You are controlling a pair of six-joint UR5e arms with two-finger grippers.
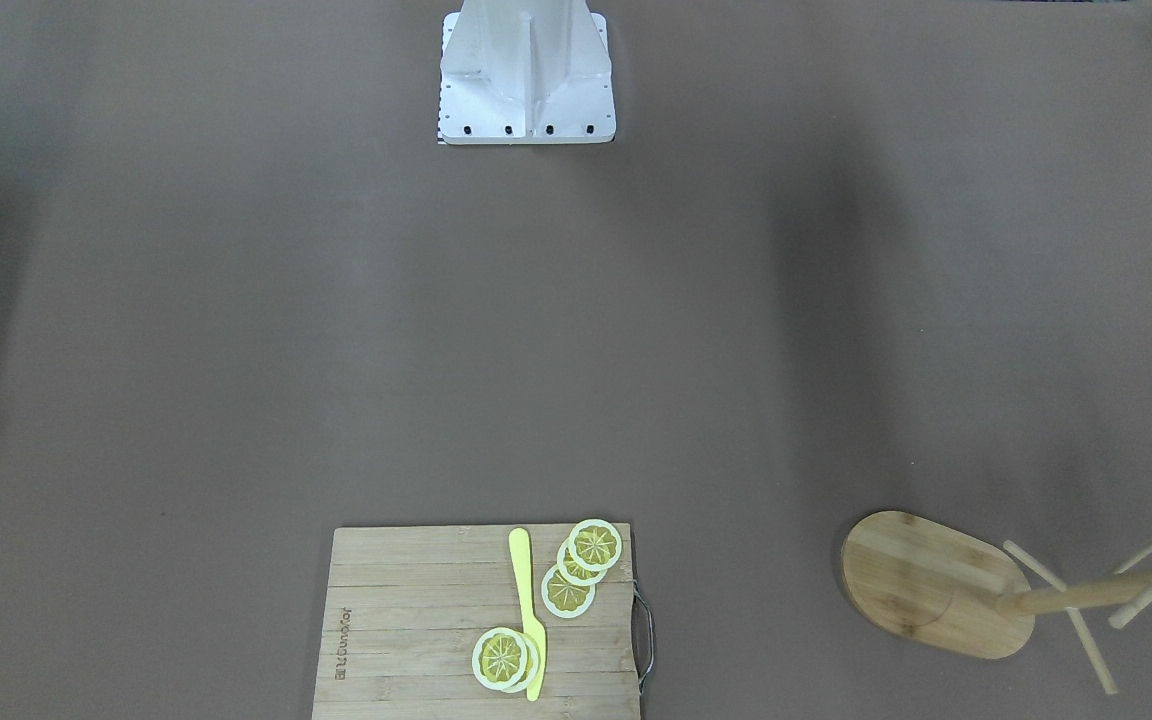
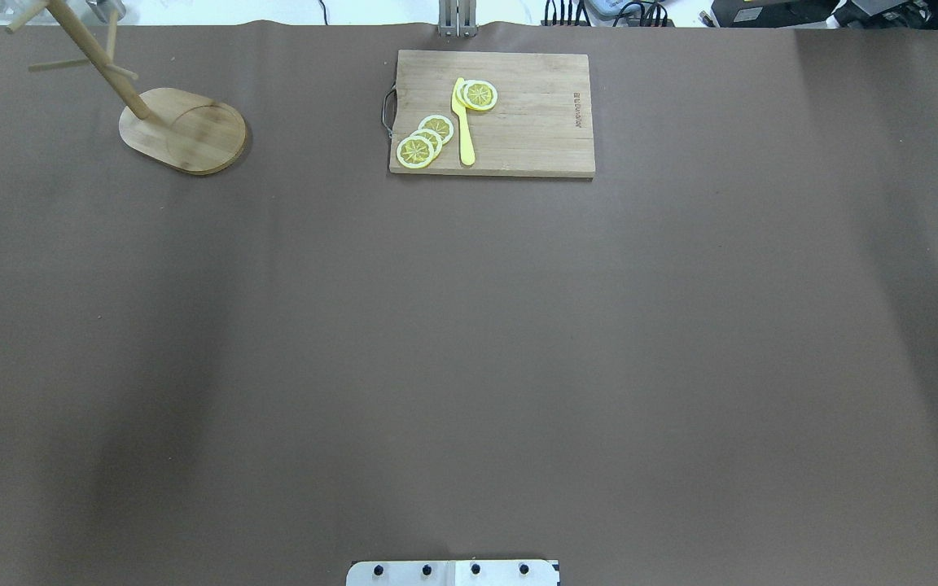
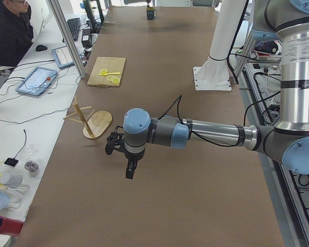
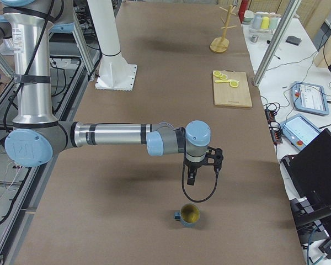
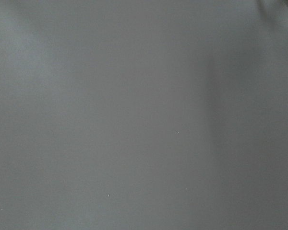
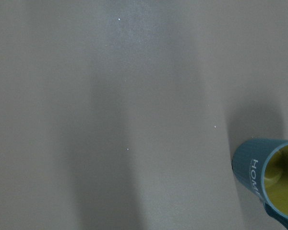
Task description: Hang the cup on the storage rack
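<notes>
The cup (image 4: 187, 215), a dark teal-blue matte mug with a loop handle, a yellowish inside and pale lettering on its side, stands upright and untouched on the brown-covered table (image 2: 469, 325), close to the end on the robot's right. The right gripper (image 4: 191, 178), black and two-fingered, hangs above the table just beside the cup and points down. In the right wrist view the cup sits at the lower right edge, so the gripper looks off to one side of it rather than over it. Whether the fingers are spread or pressed together cannot be told from the side view.

The storage rack (image 2: 184, 130), a light wooden mug tree with an oval bamboo base, a round pole and thin angled pegs, stands at the far corner on the robot's left, well apart from the cup and with every peg bare. The left gripper (image 3: 130, 171) hovers over bare table near the rack; its state cannot be told either.

Between the two, at the far edge, a rectangular slatted bamboo cutting board (image 2: 534, 122) carries yellow lemon slices (image 2: 424, 140) and a yellow knife (image 2: 464, 122).

The step in hand appears to be the approach to the cup. The next move likely calls for centring over it, descending, and gripping the wall so the handle loop is left free for a peg, then a long carry, perhaps with a hand-over.
</notes>
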